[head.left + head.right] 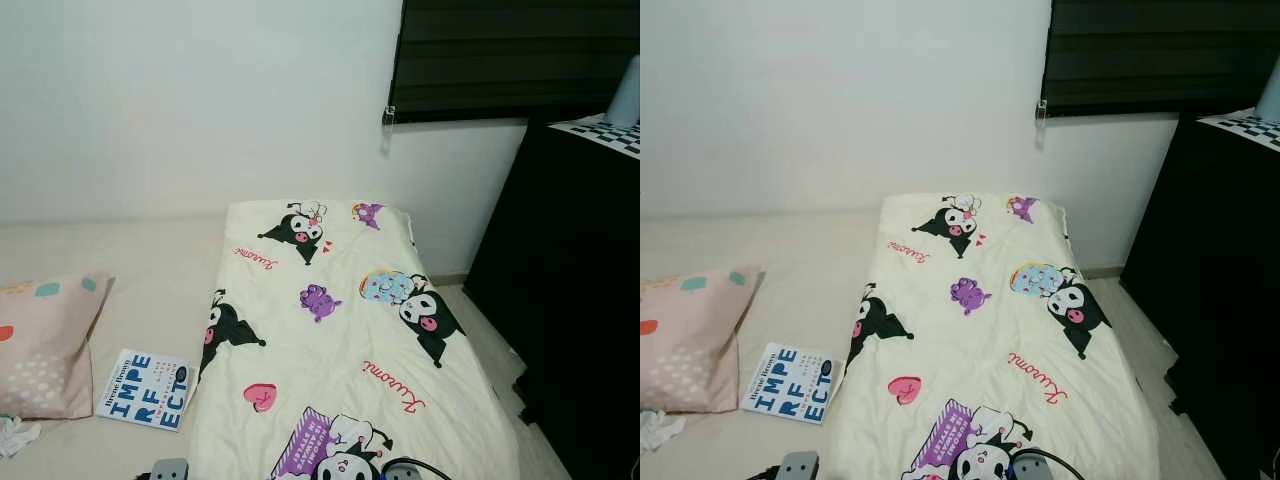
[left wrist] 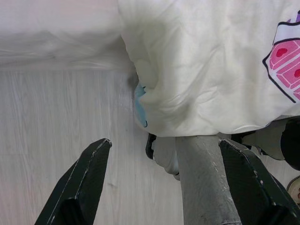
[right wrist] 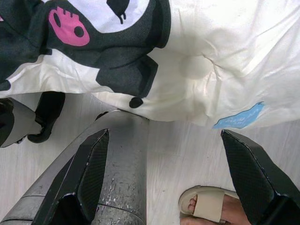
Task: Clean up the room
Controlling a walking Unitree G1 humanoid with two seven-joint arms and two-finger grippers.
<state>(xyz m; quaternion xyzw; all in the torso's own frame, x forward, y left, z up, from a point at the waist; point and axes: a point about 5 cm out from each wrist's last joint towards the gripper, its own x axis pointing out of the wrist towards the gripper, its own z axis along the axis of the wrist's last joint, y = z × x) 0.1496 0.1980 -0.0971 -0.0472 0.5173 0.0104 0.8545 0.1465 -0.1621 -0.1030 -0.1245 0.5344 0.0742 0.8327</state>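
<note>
Head views record one mattress surface (image 1: 150,270), one cream quilt (image 1: 340,330), one black cabinet (image 1: 580,300), one dark window blind (image 1: 510,55), one pink pillow (image 1: 45,345), one book (image 1: 145,390) and one small white crumpled item (image 1: 15,435).

Quilt: one, printed with cartoon characters. Its long axis runs straight away from the robot toward the wall, far end near the wall below the blind, near end at the bottom of the frame. It lies ahead of and above both grippers, which hang below its near hem.

Cabinet: one, standing beyond the quilt on the right gripper's side.

Pillow: one, well off to the left gripper's side, its corner close to the book.

Book: one, flat, cover up, lettered "IMPERFECT", just beside the quilt's left edge, forward of the left gripper.

Left gripper (image 2: 164,183): fingers spread wide, holding nothing. It hangs over pale wood-look floor (image 2: 61,117), with the quilt's hem and a small blue tag (image 2: 139,108) just beyond the fingertips. One grey robot leg (image 2: 201,183) stands between the fingers in view.

Right gripper (image 3: 164,183): fingers spread wide, holding nothing. One blue label (image 3: 239,117) on the hem lies just beyond it. One person's foot in a beige sandal (image 3: 208,206) rests on the floor between the fingers in view.
</note>
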